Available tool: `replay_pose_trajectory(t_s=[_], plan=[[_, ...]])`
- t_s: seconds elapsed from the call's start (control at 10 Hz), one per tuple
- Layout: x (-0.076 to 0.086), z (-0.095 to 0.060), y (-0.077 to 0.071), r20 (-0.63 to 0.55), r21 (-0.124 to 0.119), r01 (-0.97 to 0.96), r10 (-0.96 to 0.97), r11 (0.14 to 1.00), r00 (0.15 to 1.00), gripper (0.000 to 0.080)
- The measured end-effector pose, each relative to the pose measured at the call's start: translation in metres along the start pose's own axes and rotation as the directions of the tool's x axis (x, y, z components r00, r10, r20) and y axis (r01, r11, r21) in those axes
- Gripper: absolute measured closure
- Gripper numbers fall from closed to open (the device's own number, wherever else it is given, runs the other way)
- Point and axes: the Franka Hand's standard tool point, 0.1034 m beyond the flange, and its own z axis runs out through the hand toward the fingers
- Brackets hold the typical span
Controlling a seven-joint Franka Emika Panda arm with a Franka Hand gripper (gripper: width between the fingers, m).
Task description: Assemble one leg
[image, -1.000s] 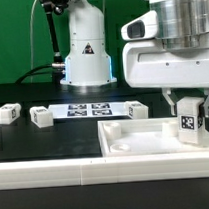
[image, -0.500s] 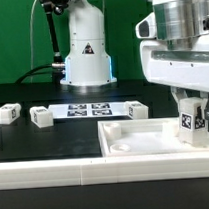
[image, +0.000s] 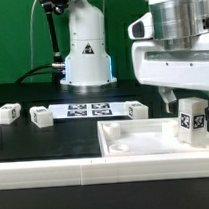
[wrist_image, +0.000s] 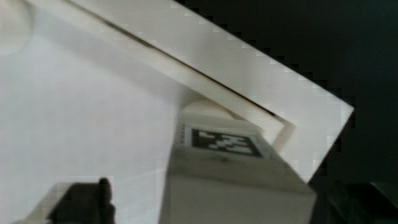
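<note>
The pincer (image: 191, 111) is open around the upright leg (image: 192, 128) at a corner of the white panel (image: 135, 143)

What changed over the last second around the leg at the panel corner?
The gripper swung slightly toward the exterior view's right, then partway back. The leg between its fingers nudged the same way and now looks a little turned, standing at the panel's corner. The fingers opened, releasing it. The three loose legs, marker board and panel did not move.
</note>
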Motion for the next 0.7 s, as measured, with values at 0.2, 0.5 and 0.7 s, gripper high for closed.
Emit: replay_pose_trajectory(t_s=[0.2, 0.5, 0.7], plan=[[0.001, -0.0028, -0.0027, 0.002, 0.001, 0.184, -0.184, 0.983, 0.983, 0.0153], [-0.0024, -0.0048, -0.0051, -0.001, -0.048, 0.554, -0.555, 0.831, 0.832, 0.015], [-0.0051, -0.0027, -0.0036, 0.009, -0.062, 0.691, -0.692, 0.72, 0.722, 0.015]])
